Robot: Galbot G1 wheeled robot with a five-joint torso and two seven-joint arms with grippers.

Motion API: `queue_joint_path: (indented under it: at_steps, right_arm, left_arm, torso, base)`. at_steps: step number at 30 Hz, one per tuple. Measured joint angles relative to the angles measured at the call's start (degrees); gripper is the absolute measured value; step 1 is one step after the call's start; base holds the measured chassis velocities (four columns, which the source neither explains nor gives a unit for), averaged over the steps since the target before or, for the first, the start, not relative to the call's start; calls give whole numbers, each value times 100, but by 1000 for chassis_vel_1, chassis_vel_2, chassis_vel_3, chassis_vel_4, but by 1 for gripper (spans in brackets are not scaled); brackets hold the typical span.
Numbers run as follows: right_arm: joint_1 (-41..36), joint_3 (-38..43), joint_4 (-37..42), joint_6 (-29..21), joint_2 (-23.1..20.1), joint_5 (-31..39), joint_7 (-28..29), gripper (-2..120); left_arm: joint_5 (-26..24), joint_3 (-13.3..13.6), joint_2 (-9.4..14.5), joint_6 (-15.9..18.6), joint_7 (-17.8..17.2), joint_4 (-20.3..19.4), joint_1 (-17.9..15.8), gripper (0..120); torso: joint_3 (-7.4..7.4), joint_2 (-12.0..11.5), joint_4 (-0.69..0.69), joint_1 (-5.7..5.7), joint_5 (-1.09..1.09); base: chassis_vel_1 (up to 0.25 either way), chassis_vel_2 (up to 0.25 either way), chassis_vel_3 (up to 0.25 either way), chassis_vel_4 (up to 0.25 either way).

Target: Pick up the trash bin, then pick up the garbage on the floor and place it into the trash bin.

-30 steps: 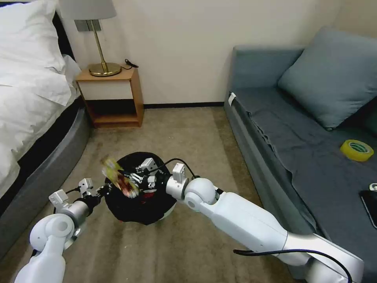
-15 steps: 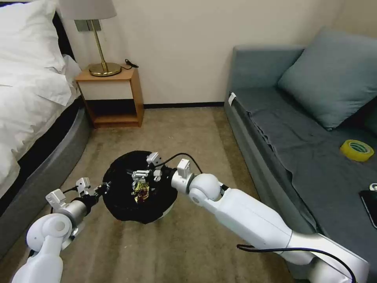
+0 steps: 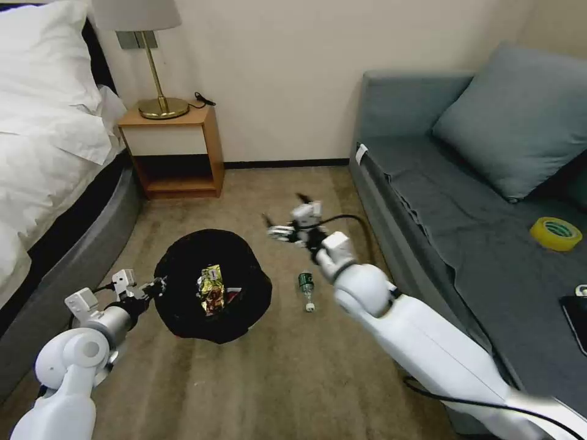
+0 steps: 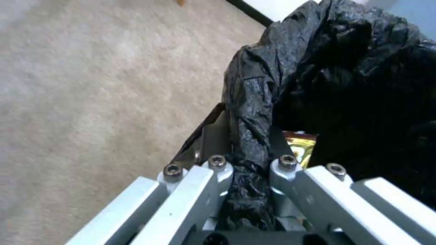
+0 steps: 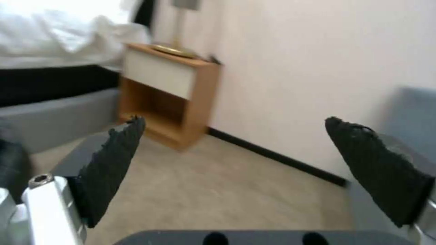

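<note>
no legible text, bottle (image 3: 306,288) label and wrapper (image 3: 211,289) print unreadable

Soft, even indoor light, faint shadows; right arm (image 3: 391,318) motion-blurred, the right wrist view hazy.

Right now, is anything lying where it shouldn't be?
Yes. A small bottle lies on its side on the carpet, beside the trash bin instead of in it. A gold wrapper is already inside.
</note>
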Motion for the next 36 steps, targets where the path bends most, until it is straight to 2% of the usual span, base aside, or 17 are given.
queue_joint_path:
  at_steps: [2,4,5,12,15,18,22,27,36]
  right_arm:
    - [-719,586,332,-55,-159,-152,107,100]
    - [-812,666,380,-55,-171,-173,116,100]
    - [-1213,1049,570,-55,-187,-264,128,100]
    - [-2253,2056,1222,-43,-186,-588,58,100]
    - [-2519,2288,1343,-43,-159,-676,3,100]
    - [-3173,2775,1578,-21,50,-912,-126,100]
    - [-3552,2962,1717,-1,372,-1095,-142,100]
    - [-3848,3147,1792,66,722,-1298,-212,100]
    - [-4050,3353,1836,104,802,-1352,-427,100]
  left_arm:
    - [86,-61,-58,-22,2,-88,80,4]
    - [92,-67,-67,-22,2,-95,87,4]
    - [154,-85,-117,-27,3,-135,123,4]
    - [346,-114,-334,-33,-26,-321,282,4]
    - [357,-118,-391,-36,-28,-373,332,4]
    - [355,-119,-559,-37,-40,-507,446,4]
    - [355,-82,-664,-37,-68,-554,456,4]
    - [347,-75,-683,-37,-89,-566,377,4]
    - [325,-91,-667,-37,-91,-545,346,4]
  torso:
    - [0,0,0,0,1]
    - [0,0,-1,0,0]
    - [0,0,-2,0,1]
    - [0,0,0,0,0]
    - [0,0,0,0,0]
    - [0,0,0,0,-1]
    - [-1,0,0,0,-2]
    - [0,0,0,0,0]
    - [0,0,1,0,-1]
  base:
    - [0,0,0,0]
    - [0,0,0,0]
    - [0,0,0,0]
    - [0,0,0,0]
    - [0,0,0,0]
    - [0,0,0,0]
    - [0,0,0,0]
    - [0,0,0,0]
    - [0,0,0,0]
